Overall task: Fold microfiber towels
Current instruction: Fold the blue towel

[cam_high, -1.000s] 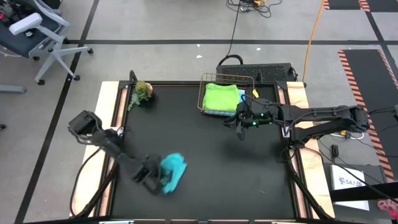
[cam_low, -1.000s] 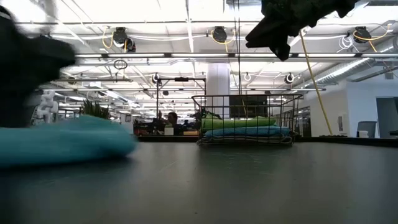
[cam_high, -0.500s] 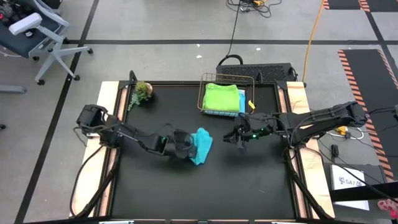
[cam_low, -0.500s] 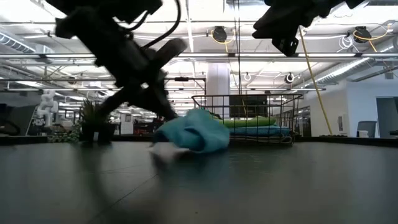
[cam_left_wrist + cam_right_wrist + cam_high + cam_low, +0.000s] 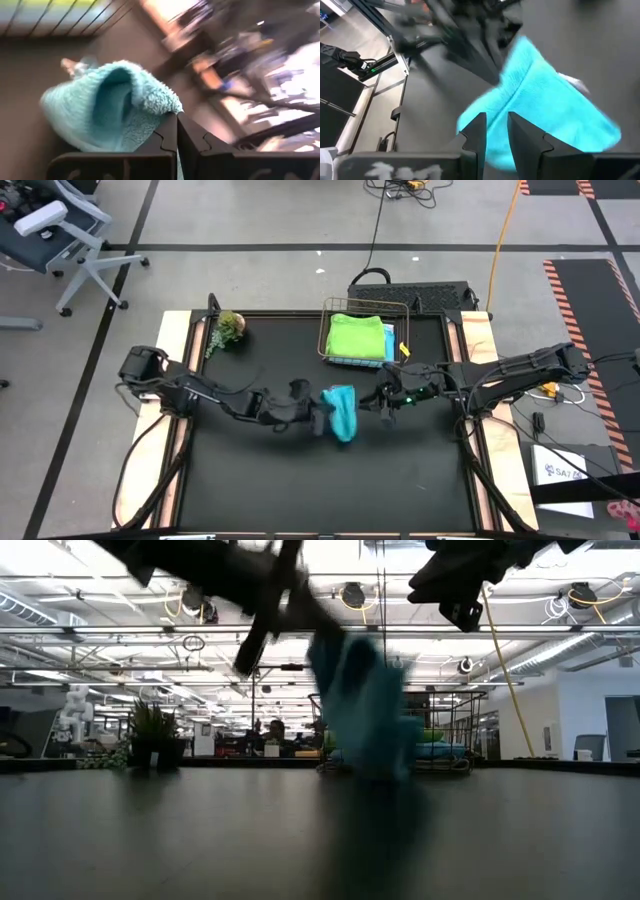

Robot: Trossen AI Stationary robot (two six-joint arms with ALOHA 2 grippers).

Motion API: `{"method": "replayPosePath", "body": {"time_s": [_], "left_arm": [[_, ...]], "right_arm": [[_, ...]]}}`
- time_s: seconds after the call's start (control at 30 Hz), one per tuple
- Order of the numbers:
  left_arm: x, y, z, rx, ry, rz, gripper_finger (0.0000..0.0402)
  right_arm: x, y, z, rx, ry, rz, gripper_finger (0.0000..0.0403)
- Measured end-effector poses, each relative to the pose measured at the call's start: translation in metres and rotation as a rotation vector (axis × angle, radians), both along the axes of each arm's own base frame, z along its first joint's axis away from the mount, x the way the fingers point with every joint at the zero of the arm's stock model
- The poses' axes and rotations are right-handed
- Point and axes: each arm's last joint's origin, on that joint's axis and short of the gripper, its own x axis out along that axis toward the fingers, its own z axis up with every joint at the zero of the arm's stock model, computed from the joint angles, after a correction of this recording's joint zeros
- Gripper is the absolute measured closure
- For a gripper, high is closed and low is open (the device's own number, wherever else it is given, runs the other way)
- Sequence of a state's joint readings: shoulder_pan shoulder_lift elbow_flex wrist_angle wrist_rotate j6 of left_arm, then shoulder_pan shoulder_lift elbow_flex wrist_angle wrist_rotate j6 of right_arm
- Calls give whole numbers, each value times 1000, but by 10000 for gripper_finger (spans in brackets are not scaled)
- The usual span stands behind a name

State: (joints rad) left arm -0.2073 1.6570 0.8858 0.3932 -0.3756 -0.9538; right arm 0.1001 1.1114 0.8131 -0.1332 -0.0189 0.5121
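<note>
Our left pincer [image 5: 318,416], clenched on the small teal microfiber towel [image 5: 342,412], has swept it from the tabletop's [image 5: 300,480] near-left up to mid-table, hanging before our waiting right pincer [image 5: 384,404], whose fingers stand slightly parted, so a handover or spread looks next.

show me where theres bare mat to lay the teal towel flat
Bare mat runs along the near edge of the table, below both arms, and between the plant and basket. The middle is crowded: left gripper, teal towel and right gripper.
</note>
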Motion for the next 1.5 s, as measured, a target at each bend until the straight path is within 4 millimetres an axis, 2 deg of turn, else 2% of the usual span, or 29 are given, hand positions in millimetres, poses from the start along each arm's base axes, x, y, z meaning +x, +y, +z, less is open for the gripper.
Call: {"method": "replayPosePath", "body": {"time_s": [0.13, 0.3, 0.37, 0.47, 0.6, 0.77, 0.93, 1.23, 1.5], "left_arm": [[0, 0, 53, 159, -158, -48, 400], [-14, 4, 126, 402, -278, -67, 401], [-20, 6, 144, 449, -259, -68, 401], [-22, 7, 157, 474, -208, -68, 401], [-22, 7, 155, 461, -121, -55, 401], [-20, 9, 141, 424, -13, 5, 401], [-21, 11, 140, 422, 10, 43, 401], [-22, 12, 140, 433, 17, 50, 401], [-21, 16, 141, 444, 9, 65, 401]], "right_arm": [[0, 0, 0, 0, 3, 0, 335], [0, 0, -1, -1, 6, 0, 335], [0, 0, 0, 0, 5, 1, 335], [0, 0, 0, -12, -4, 12, 335], [1, 0, 2, -43, -34, 30, 335], [5, 1, 11, -23, -131, 24, 351], [7, 1, 17, -13, -193, 26, 366], [7, 4, 15, 31, -173, 70, 367], [2, 11, -5, 6, 22, 75, 345]]}}
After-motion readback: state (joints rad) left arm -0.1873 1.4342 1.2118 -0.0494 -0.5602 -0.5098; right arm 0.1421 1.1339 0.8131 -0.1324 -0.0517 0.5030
